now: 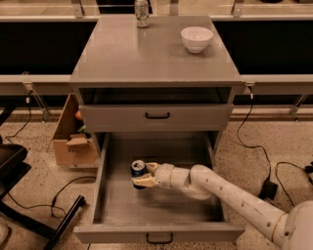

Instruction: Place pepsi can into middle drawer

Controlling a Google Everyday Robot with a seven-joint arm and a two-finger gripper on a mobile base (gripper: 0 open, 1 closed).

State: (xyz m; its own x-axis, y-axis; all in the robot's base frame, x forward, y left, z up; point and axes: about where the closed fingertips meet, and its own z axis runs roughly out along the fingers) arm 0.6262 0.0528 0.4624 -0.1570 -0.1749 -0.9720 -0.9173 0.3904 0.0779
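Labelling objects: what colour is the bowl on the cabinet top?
White bowl, clearest in camera view; tool holds can inside the open drawer.

A white bowl is seen at the right rear of the grey cabinet top. A silvery container is placed at its back edge, and a cardboard box is set left of the cabinet.
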